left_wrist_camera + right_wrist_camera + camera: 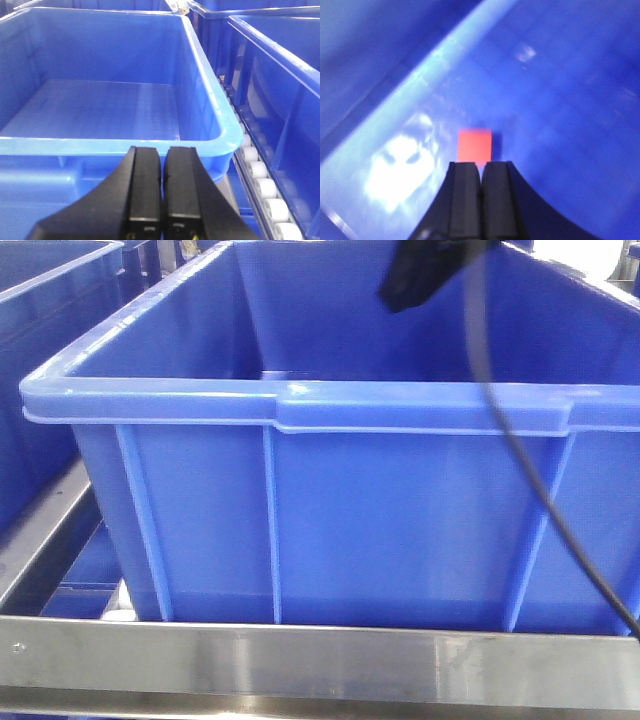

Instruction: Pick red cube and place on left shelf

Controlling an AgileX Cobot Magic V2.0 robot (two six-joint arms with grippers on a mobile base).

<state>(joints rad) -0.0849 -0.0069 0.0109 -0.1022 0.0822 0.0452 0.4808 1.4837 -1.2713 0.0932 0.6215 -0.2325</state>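
The red cube [475, 145] lies on the floor of a blue crate [560, 100], seen only in the right wrist view. My right gripper [481, 164] is shut and empty, with its tips just short of the cube's near edge. My left gripper [163, 149] is shut and empty, just in front of the near rim of an empty blue crate [100, 145]. In the front view a big blue crate [400, 510] stands on the brushed steel shelf, whose flat front rail [320, 660] runs along the bottom. A black arm part [430, 270] reaches in from above.
A black cable [540, 490] hangs across the crate's front. Another blue crate [40, 340] stands to the left, past a steel side rail [40, 540]. In the left wrist view, white rollers [262, 185] run between the crate and a neighbouring blue crate [280, 75].
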